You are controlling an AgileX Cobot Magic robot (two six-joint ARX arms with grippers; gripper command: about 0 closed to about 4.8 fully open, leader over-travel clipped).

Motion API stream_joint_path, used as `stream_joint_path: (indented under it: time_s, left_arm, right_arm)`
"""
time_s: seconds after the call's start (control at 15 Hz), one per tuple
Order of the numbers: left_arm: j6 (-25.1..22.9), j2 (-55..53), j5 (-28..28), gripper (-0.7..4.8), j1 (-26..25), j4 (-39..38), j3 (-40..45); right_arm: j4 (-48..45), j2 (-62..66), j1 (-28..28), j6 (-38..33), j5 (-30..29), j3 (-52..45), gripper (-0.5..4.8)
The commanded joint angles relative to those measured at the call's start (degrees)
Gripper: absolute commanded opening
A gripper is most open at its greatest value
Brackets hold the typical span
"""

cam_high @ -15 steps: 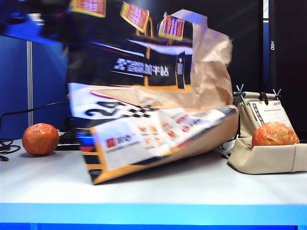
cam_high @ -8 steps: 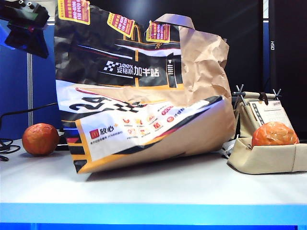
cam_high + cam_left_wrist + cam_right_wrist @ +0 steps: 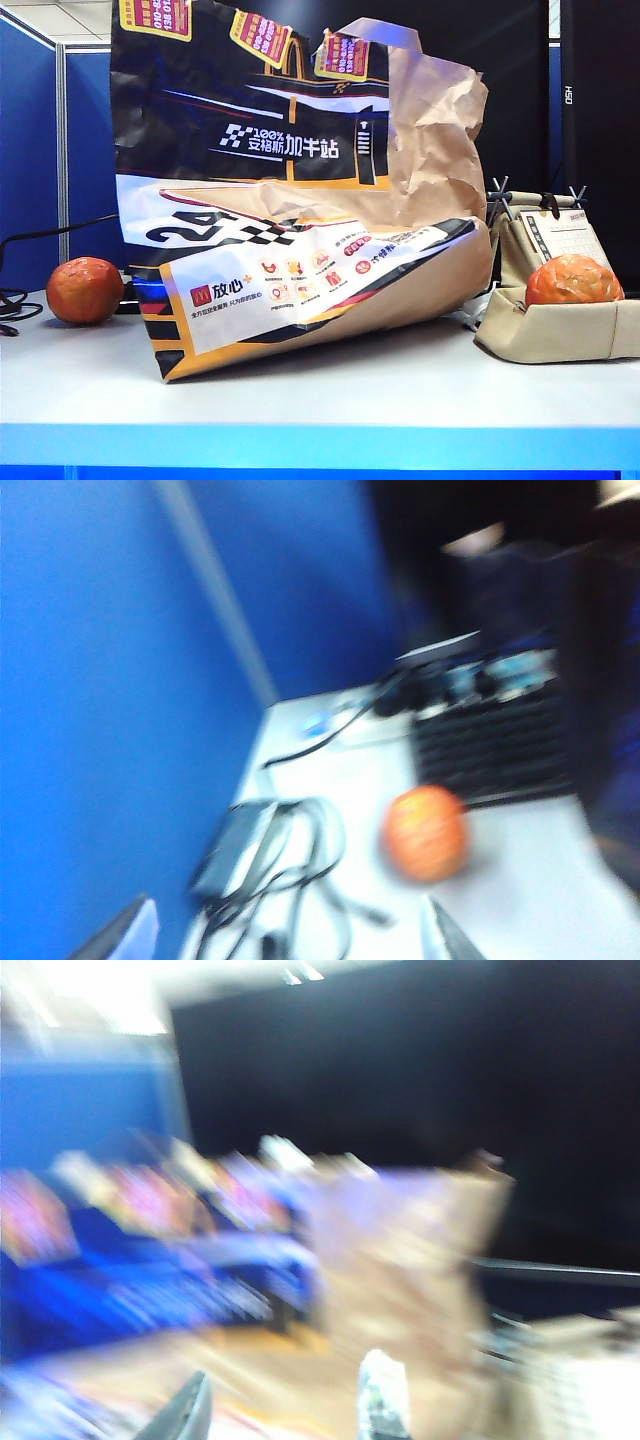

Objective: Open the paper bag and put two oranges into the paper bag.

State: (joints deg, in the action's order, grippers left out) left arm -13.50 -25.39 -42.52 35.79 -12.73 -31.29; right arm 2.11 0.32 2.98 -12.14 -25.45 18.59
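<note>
Although both wrist views are smeared, I can still place most things. The paper bag [image 3: 300, 190] stands mid-tabletop [image 3: 320, 400] in the exterior view, its top edge cut off by the frame and its printed lower front panel creased and folded outward. One orange [image 3: 84, 290] sits on the tabletop at the bag's 9 o'clock, just beside it; the other orange [image 3: 572, 280] rests in a beige fabric tray [image 3: 550, 335] at the bag's 3 o'clock, with a small calendar [image 3: 562, 240] partly hidden behind it. No arm shows in the exterior view.

In the left wrist view the left hand [image 3: 290, 935] shows only two finger tips at the frame's edge, standing apart with nothing between them, above a blurred orange [image 3: 427, 832], a tangle of cables [image 3: 290, 865] and a dark keyboard [image 3: 495, 750]. The right hand [image 3: 285, 1410] likewise shows two separated tips (nothing gripped that I can see), facing the blurred bag [image 3: 400, 1260].
</note>
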Motion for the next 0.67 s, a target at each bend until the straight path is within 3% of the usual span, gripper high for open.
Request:
stream_joint_path:
  time_s: [0.07,0.2,0.47,0.6,0.67]
  left_arm:
    - [0.2,0.6,-1.0,3.45,-2.5,-4.3,-0.2]
    - [1.6,0.6,-0.9,3.45,-4.8,-4.2,-0.2]
    - [4.5,-2.3,5.8,3.44,-8.6,-1.7,-0.2]
    - [5.4,-9.6,8.8,3.47,-14.4,-1.4,-1.2]
    - [7.9,-16.9,16.7,4.09,-20.6,-1.8,-3.3]
  right_arm:
    - [-2.9,3.9,0.0,-13.6,-5.6,4.3,2.61]
    - [-2.1,11.4,0.0,-13.3,-11.2,14.0,2.66]
    - [1.6,27.4,0.0,-5.2,-17.1,35.3,2.68]
    - [3.7,33.8,0.0,-4.3,-19.4,42.1,2.71]
    - [3.4,35.2,0.1,-4.3,-20.9,43.1,2.71]
